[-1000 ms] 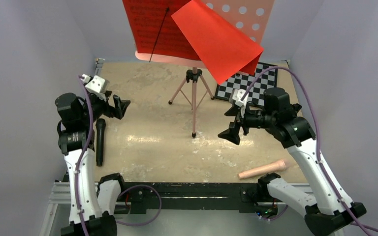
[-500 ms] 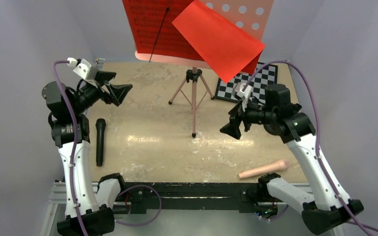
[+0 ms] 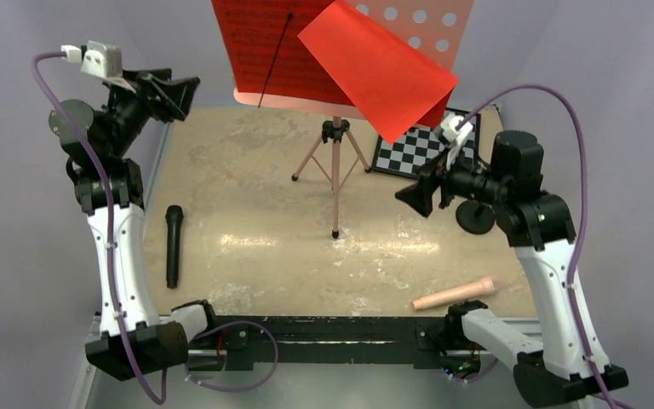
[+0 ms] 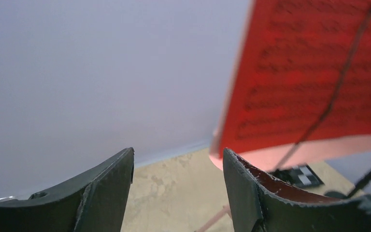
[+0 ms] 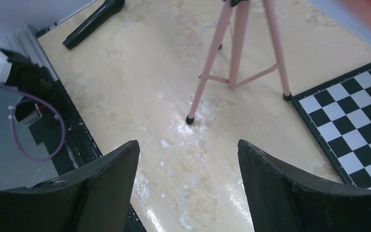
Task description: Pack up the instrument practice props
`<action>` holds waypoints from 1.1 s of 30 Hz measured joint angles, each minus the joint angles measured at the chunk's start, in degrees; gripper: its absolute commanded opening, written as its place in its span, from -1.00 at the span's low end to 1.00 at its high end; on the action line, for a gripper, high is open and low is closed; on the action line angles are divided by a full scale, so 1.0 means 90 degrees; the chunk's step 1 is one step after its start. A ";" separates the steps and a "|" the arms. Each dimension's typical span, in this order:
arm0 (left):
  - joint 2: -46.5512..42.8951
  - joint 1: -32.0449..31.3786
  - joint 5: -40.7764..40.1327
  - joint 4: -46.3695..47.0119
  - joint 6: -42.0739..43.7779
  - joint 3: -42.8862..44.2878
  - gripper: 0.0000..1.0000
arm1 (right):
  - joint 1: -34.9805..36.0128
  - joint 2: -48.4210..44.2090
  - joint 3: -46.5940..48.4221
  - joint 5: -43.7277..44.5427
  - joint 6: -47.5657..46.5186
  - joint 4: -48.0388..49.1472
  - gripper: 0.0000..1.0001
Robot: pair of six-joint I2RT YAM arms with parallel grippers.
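The pink tripod music stand (image 3: 335, 175) stands at the table's back centre, and its perforated tray (image 3: 426, 19) is at the top edge. Red sheet-music pages (image 3: 264, 47) rest on the tray under a thin black rod. One loose red page (image 3: 379, 68) hangs tilted to the right. The black microphone (image 3: 173, 245) lies at the left. The black round-base mic stand (image 3: 475, 217) sits beside my right arm. My left gripper (image 3: 174, 89) is open and raised, left of the pages (image 4: 314, 77). My right gripper (image 3: 415, 196) is open above the table, facing the tripod legs (image 5: 236, 63).
A black-and-white chessboard (image 3: 421, 146) lies at the back right, partly under the loose page, and shows in the right wrist view (image 5: 352, 116). A pink tube (image 3: 456, 294) lies near the front right edge. Grey walls close in on three sides.
My left gripper has risen and swung back toward the left edge of the sheet music. My right arm has pulled back to the right, uncovering the round mic stand base.
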 measured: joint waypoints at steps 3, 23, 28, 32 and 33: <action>0.0597 -0.0085 -0.0590 -0.0019 -0.0126 0.0534 0.41 | -0.0294 0.0559 0.0469 0.0015 0.0316 0.0304 0.49; 0.1571 -0.1248 -0.0559 -0.0427 0.0704 0.0670 0.46 | -0.1059 0.2390 0.1724 0.0289 0.1768 0.1396 0.48; 0.0976 -0.1251 -0.0372 -0.0274 0.0563 0.0029 0.46 | -0.1064 0.2402 0.1729 0.0304 0.1800 0.1423 0.55; 0.0707 -0.1270 -0.0197 -0.0221 0.0474 -0.0296 0.46 | -0.1064 0.2297 0.1693 0.0265 0.1741 0.1394 0.66; 0.0646 -0.1277 -0.0180 -0.0226 0.0447 -0.0367 0.46 | -0.1064 0.2222 0.1661 0.0262 0.1683 0.1348 0.69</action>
